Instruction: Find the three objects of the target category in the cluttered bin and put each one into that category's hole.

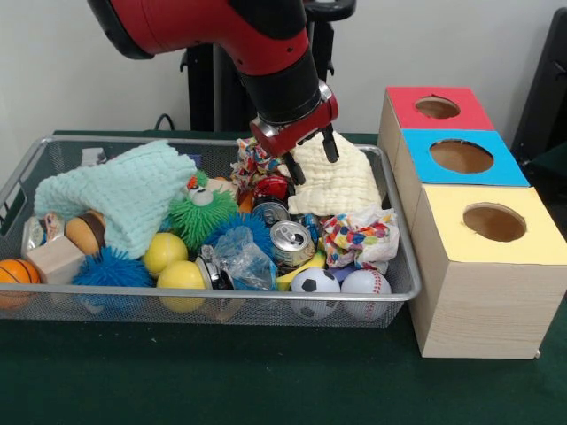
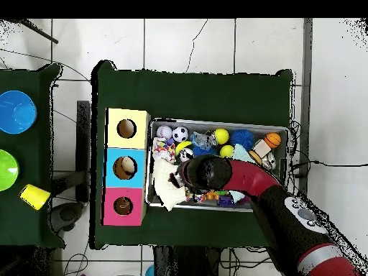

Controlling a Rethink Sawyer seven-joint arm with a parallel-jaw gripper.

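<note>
Green-clothed table: the cluttered bin [image 1: 394,288] sits left of the boxes [image 1: 483,257]. Your gripper [image 1: 310,158] hangs fingers spread over the bin's far right; cream cloth [image 1: 341,181] lies directly beneath.

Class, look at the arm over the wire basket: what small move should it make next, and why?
Probably a short drop straight down. The gripper hangs open just above the clutter in the wire basket, its fingers astride the left edge of the cream cloth, holding nothing. The overhead view shows the three boxes' holes, none with anything going in yet.
</note>
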